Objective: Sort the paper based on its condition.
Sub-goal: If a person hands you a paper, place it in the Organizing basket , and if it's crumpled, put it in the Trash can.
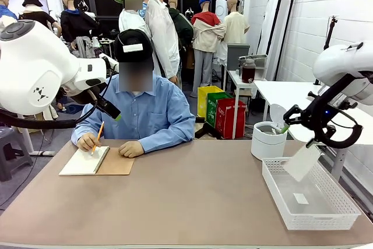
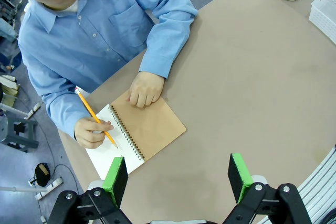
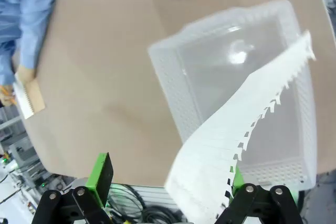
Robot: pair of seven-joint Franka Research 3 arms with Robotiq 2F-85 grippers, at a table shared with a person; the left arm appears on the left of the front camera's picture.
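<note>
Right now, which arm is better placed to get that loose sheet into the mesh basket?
Right. Its open claw hangs over the white mesh basket, with the torn-edged sheet falling beside it. The left claw hovers open near the person's notebook.

white brick wall [image 1: 326,21], white side table [image 1: 291,93], grey floor [image 1: 23,173].

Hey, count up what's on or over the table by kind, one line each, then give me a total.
Sheet of paper, falling over the basket: 1
Mesh basket: 1
White tub: 1
Spiral notebook: 1
Pencil: 1
Total: 5
</note>
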